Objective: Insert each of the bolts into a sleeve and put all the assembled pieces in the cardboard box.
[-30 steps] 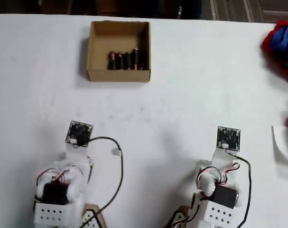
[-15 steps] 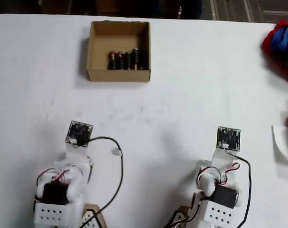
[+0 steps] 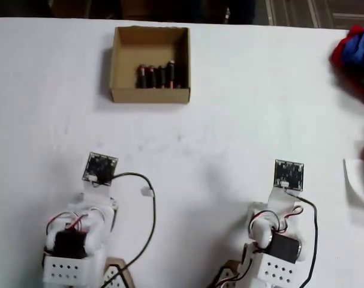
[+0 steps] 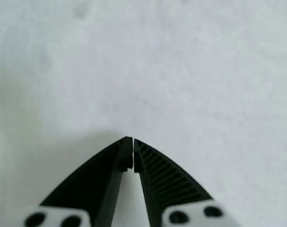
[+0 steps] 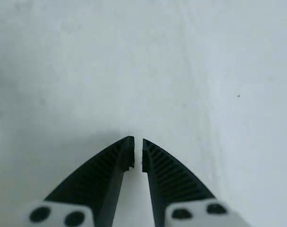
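A cardboard box (image 3: 149, 42) at the far left of the white bench (image 3: 247, 102) holds a row of assembled pieces (image 3: 158, 76). The left arm (image 3: 80, 237) and right arm (image 3: 276, 240) sit near, each with jaws together.

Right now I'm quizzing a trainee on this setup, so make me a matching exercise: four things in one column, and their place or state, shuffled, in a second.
Things:
1. cardboard box
2. bolt pieces
3. left gripper
4. bright cloth

Place or state:
a. shut, over the bare table
b. at the table's right edge
c. lined up in a row inside the box
d. open-topped, on the far side of the table

Pairs: 1-d; 2-c; 3-a; 4-b.
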